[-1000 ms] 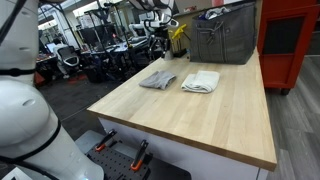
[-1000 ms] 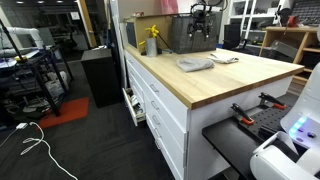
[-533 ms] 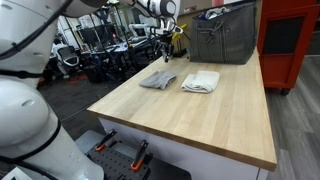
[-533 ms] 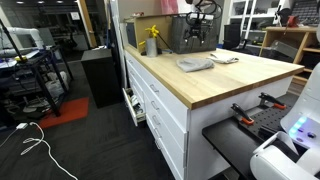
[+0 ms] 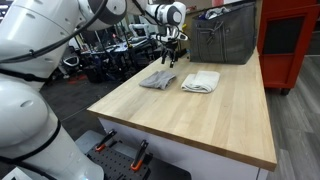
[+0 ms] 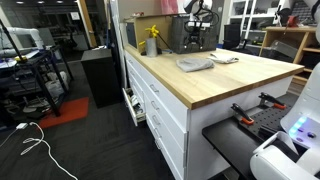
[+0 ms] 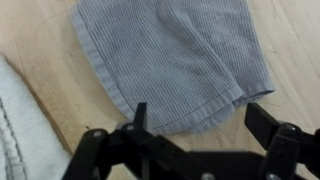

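Tool [image 5: 170, 60] hovers over the grey cloth [image 5: 157, 80], not touching it; fingers [image 7: 140, 115] spread wide, nothing btwn them but air. Cloth lies on the wooden surface [image 5: 210, 125], toward the far end; a white towel [image 5: 201, 81] lies just beside it, w/ a strip of bare wood btwn the two.

Key relation: cloth sits straight below the tool and a little ahead of it. In the wrist view the cloth [image 7: 170, 55] fills the upper middle; its near hem runs across approx level w/ the fingertips, inside their span; the towel [image 7: 14, 130] shows only at the edge, well outside that span. Cloth is folded or rumpled, about as wide as deep, so no clear long axis; the near hem lies roughly along the line joining the two fingers.

Pose: the arm [image 5: 120, 8] reaches in high over the surface's far corner; wrist bent so the tool points down at a tilt. In an exterior view the tool [image 6: 197, 42] hangs above the cloth [image 6: 194, 65] w/ a gap showing btwn them; how big, can't tell.

Behind: a grey bin [image 5: 222, 40] at the back of the surface, near the tool but apart; yellow flowers in a grey vase [image 6: 152, 42] further along the back edge, well apart from the cloth.
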Robot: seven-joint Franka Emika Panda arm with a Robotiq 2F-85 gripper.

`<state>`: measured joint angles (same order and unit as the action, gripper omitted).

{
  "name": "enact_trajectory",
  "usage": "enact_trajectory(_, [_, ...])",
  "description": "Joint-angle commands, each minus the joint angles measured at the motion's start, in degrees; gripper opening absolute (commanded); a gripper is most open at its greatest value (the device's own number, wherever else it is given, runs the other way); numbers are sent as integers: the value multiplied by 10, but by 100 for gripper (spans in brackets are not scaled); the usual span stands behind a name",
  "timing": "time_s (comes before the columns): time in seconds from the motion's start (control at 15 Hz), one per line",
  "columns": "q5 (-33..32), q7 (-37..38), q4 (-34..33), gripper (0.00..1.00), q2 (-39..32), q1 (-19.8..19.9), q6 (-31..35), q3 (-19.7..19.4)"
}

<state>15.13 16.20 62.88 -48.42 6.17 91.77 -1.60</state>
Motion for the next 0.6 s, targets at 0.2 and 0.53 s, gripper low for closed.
enact_trajectory(0.2, [10, 71, -97, 100, -66, 10, -54, -4])
enact_trajectory(0.53, [7, 98, -131, 74, -95, 10, -79, -4])
